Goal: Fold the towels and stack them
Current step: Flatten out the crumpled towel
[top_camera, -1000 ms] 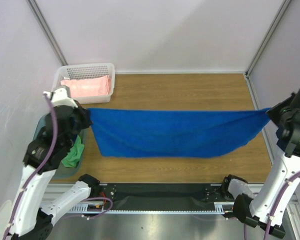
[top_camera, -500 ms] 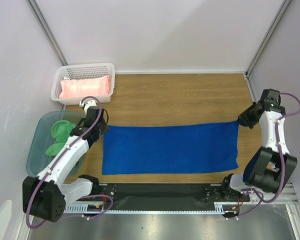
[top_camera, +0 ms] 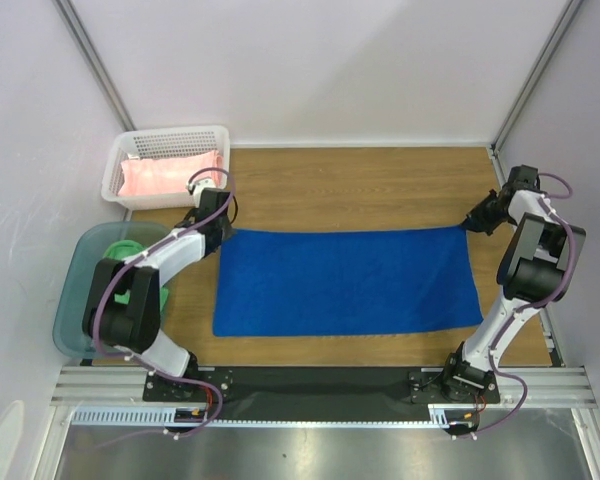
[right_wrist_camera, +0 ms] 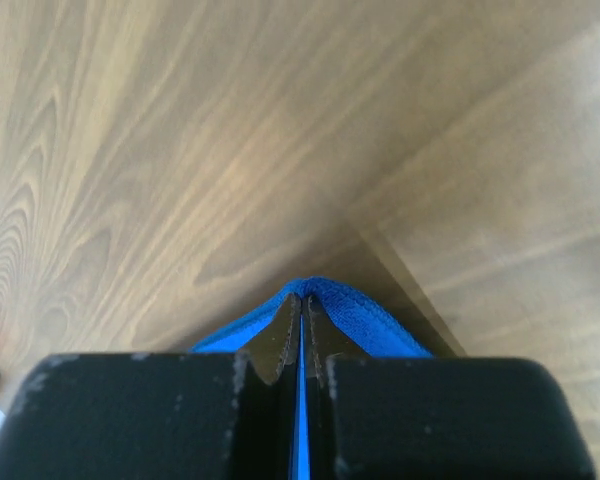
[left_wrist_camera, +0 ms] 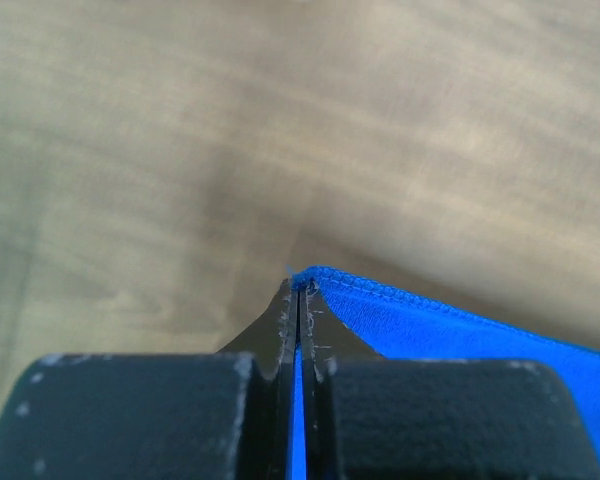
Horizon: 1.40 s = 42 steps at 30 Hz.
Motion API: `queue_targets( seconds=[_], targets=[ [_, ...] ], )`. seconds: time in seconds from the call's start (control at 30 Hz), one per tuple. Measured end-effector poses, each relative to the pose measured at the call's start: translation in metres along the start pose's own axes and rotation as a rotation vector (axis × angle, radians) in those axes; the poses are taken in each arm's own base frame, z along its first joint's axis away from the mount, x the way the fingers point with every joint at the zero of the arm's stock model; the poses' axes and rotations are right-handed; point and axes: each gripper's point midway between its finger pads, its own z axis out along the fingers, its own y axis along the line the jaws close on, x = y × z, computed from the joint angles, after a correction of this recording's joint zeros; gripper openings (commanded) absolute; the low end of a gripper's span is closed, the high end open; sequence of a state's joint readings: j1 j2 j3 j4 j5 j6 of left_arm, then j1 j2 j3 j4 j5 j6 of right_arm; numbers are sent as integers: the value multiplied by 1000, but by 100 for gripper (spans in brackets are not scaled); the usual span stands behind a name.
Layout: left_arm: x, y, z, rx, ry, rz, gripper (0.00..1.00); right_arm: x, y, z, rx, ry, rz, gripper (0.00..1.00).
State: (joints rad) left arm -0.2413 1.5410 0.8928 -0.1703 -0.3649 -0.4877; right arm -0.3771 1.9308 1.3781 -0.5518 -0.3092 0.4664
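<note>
The blue towel (top_camera: 345, 280) is lying spread flat on the wooden table (top_camera: 360, 185), its long side running left to right between the two arms. The left gripper (top_camera: 220, 228) is pinching the towel's far left corner; in the left wrist view its fingers are pressing together on the stitched hem, with the cloth trailing off to the right of the tips and the corner poking just past them. The right gripper (top_camera: 470, 224) is pinching the far right corner; in the right wrist view its fingers are closing tight on a small fold of blue cloth that is wrapping over the tips. Both corners are sitting low, at or close to the tabletop.

The pink towel (top_camera: 170, 175) is lying folded inside the white perforated basket (top_camera: 170, 135) at the table's far left corner. The green towel (top_camera: 118, 252) is sitting bunched in the teal tub (top_camera: 75, 290), just left of the left arm.
</note>
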Motion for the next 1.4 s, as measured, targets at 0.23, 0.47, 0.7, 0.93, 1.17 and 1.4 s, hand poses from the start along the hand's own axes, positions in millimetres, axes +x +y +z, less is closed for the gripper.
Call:
queue_targets(
  seconds=[0.23,0.47,0.7,0.93,1.17,1.4],
  targets=[
    [-14,-14,28,-21,-13,-1,0,-27,19,8,-19,-52,-53,0],
    [-17,-20,46,-46,8,13,20,-44,18,24,26,-64,-110,55],
    [-39,-28,45,-42,-19,10,62,-54,35,15,27,-83,-192,77],
    [-46,-31,10,-5,-29,-8,88,-29,70,-21,-11,-111,-272,77],
    [-28,-7,-63,13,0,-83,100,38,84,-54,-24,-93,-337,77],
    [32,21,-91,38,109,-133,96,80,104,-52,-65,-54,-361,76]
  ],
)
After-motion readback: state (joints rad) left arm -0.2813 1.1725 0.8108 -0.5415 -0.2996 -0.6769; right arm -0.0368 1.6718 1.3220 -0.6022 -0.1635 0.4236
